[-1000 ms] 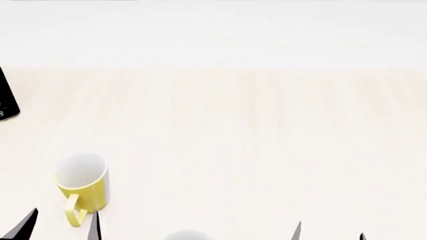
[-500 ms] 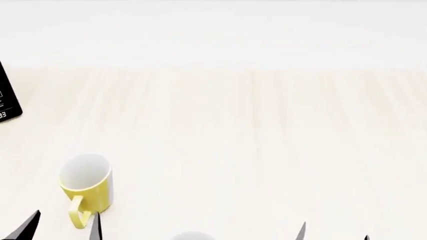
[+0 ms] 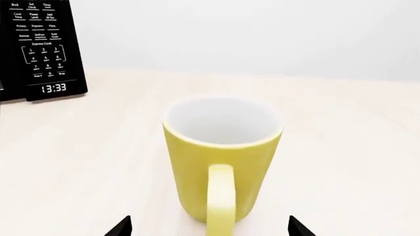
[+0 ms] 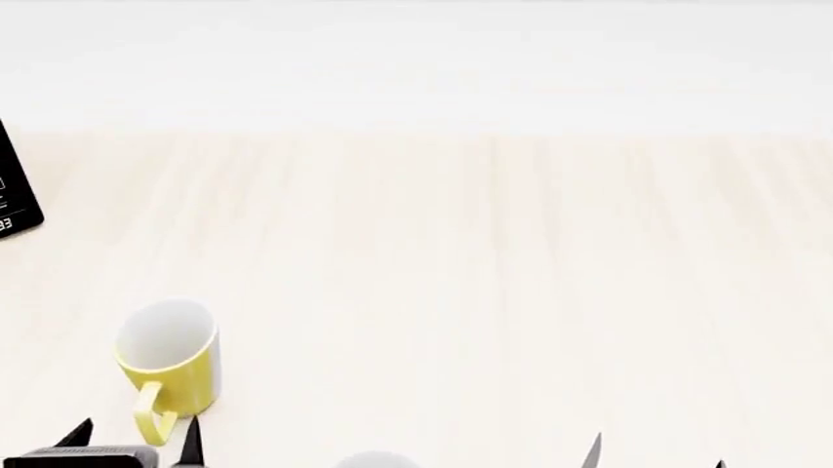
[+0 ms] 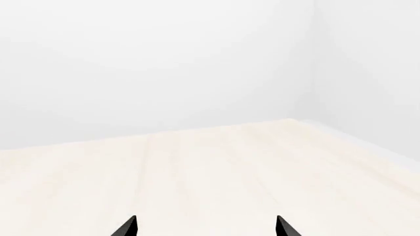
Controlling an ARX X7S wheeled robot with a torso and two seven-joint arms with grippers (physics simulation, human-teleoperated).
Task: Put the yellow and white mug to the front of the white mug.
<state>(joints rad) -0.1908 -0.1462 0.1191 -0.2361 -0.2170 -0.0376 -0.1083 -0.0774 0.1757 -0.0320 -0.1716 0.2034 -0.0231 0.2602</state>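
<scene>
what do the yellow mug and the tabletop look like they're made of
The yellow and white mug looks like glazed ceramic: smooth, thick-walled, evenly coloured, though a render can't confirm it. The table looks like pale matte wood or laminate, with faint lengthwise grain streaks.

The yellow and white mug (image 3: 223, 162) shows a yellow outer wall toward the left wrist camera, a yellow handle and a white inside; in the head view a strip of white shows down one side of it (image 4: 167, 363). The white mug (image 4: 375, 460) appears only as a plain white rim. The surface (image 4: 495, 283) is pale cream with faint wood-grain streaks. The microwave panel (image 3: 39, 46) is black with white lettering. The left pincer (image 3: 208, 227) and right pincer (image 5: 206, 227) tips are black.
</scene>
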